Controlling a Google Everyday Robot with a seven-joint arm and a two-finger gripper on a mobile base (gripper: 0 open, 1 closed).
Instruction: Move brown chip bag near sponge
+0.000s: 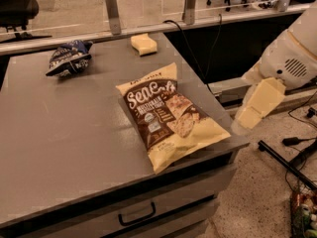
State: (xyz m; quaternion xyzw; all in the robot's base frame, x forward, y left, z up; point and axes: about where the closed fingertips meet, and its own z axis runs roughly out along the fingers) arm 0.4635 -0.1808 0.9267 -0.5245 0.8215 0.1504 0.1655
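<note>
The brown chip bag (171, 115) lies flat on the grey table (64, 148), near its right front corner, with one pale end reaching the edge. The gripper (250, 114) hangs off the table to the right of the bag, apart from it and holding nothing that shows (whether its jaws are open or closed cannot be told from here). The sponge (144, 43) sits at the table's far edge, well apart from the bag. A small dark blue bag (69, 58) lies to the sponge's left.
</note>
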